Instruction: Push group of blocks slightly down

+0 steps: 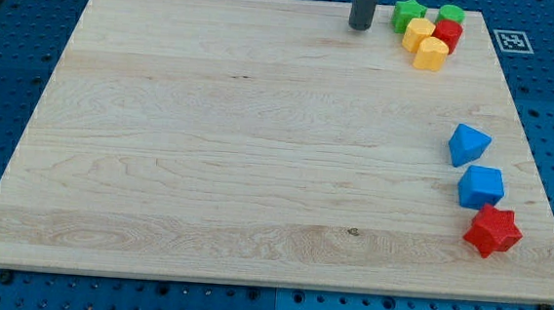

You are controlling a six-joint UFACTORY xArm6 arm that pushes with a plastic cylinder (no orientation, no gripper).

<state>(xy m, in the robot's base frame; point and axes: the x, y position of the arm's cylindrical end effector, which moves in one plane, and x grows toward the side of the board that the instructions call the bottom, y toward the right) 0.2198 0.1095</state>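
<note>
Five small blocks cluster at the top right of the pale wooden board, my tip just left of them.
Green star-shaped block, green rounded block, yellow block, red block, yellow hexagonal block; the bare rod holds nothing.

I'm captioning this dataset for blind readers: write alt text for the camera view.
My tip rests near the wooden board's top edge, just left of a tight cluster: green star, green block, red block, two yellow blocks. Near the right edge, a blue triangular block, blue block and red star run downward.
</note>
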